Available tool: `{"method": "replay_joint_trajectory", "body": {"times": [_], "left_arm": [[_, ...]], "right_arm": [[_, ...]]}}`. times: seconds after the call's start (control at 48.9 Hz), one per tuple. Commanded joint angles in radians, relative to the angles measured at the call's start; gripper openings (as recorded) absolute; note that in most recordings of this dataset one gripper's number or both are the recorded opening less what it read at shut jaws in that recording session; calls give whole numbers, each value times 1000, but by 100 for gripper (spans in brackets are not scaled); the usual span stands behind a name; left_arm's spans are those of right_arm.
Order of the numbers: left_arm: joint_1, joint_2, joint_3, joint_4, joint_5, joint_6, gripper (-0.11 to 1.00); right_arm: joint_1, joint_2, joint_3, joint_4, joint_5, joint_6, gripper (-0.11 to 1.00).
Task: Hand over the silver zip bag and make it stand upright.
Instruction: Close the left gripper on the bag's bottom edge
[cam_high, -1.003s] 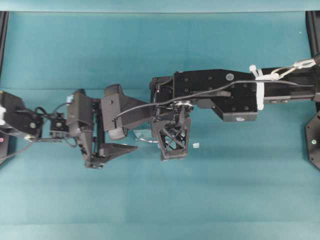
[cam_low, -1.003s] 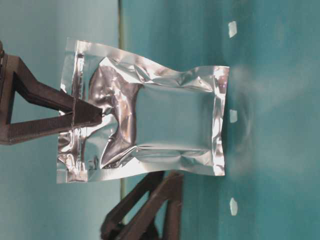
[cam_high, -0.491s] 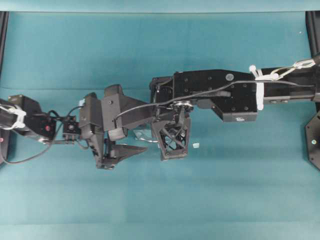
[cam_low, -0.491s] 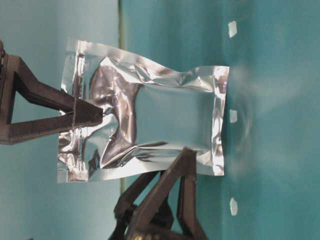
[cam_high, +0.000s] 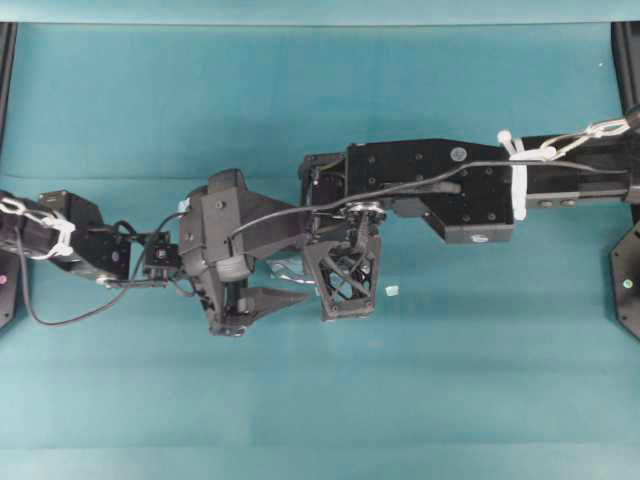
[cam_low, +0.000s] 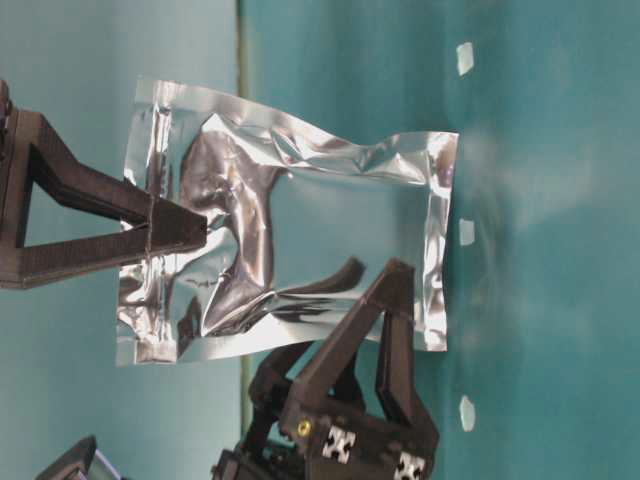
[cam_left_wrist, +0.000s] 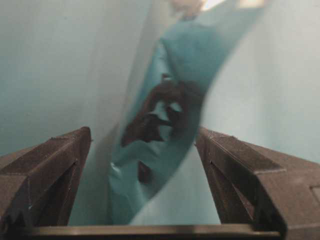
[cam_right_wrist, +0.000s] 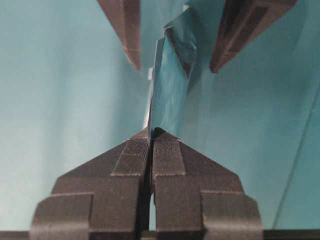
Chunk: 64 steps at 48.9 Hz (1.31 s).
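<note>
The silver zip bag (cam_low: 300, 250) hangs above the surface (cam_high: 320, 400), its top seal pinched in the right fingers (cam_right_wrist: 151, 137). Left fingers (cam_left_wrist: 145, 165) stand wide, empty, straddling the bag. Close them squarely on the side seam before the right fingers release

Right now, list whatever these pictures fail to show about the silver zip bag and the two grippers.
- Overhead view: the silver zip bag is almost wholly covered by both arms.
- Table-level view: the left gripper overlaps the bag; whether it touches is unclear.
- Left wrist view: the bag is blurred, its edges undefined.
- Right wrist view: the right gripper hides the pinched edge.
- Bag's contents: none visible.
</note>
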Motion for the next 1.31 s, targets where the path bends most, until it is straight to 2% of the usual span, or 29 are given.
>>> {"method": "replay_joint_trajectory", "body": {"times": [0.0,0.205,0.512,0.634,0.921,1.289], "left_arm": [[3,3,-31,2,-2,-2,91],[5,29,-77,2,20,-2,91],[6,52,-80,3,41,-2,91],[6,52,-86,3,43,-2,85],[0,57,-114,3,41,0,63],[0,57,-112,3,46,0,59]], "right_arm": [[2,-11,-6,-3,-3,0,1],[2,-9,-5,-3,-6,9,1],[8,-11,-2,-3,-6,12,1],[9,-9,0,-3,-6,14,1],[11,-11,0,-3,-6,14,1],[12,-9,6,-3,-6,14,1]]}}
